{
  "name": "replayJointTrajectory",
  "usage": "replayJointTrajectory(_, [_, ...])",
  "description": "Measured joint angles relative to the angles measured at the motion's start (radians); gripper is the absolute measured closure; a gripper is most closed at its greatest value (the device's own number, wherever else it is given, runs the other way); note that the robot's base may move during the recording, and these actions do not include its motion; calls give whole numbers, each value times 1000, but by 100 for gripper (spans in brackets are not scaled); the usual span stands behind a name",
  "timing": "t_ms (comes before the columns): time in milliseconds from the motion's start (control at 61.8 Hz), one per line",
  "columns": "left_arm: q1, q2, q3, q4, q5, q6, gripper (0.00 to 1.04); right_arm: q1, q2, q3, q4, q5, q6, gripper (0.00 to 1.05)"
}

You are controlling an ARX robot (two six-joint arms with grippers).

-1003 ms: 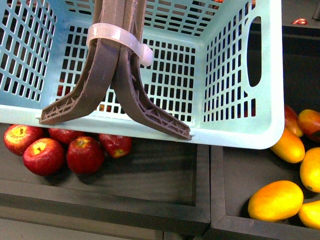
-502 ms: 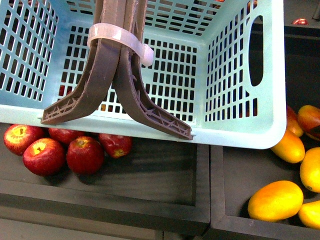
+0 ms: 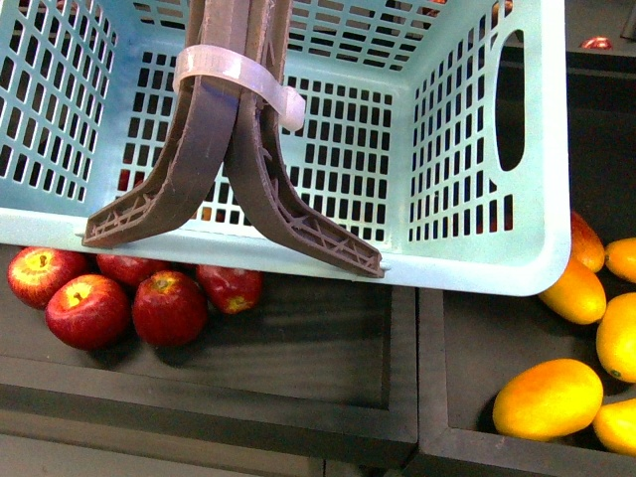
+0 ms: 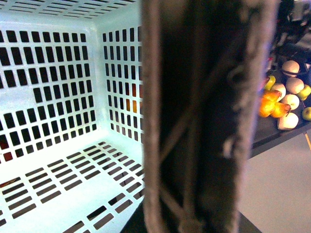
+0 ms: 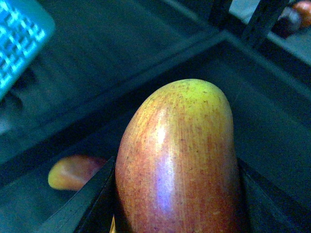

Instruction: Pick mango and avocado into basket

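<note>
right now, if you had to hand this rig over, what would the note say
The left claw is not visible itself; the brown handles fill its wrist view up close.
The right claw is shut on the mango, over a dark crate, outside the basket.
The basket is over the crate with the red apples, beside the yellow mangoes; no fruit shows on the visible part of its floor.
The avocado is in no view.
Done: mango grasped. Left: put it in the basket, then find, pick and place the avocado.
</note>
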Motion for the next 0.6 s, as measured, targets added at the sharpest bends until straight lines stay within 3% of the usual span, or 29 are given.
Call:
replayJointTrajectory(259, [0,0,0,0,0,0,99,42,-233,-156,153,-157,190,43])
replayJointTrajectory(599, [0,0,0,0,0,0,99,135,-420,-386,313,-218,313,43])
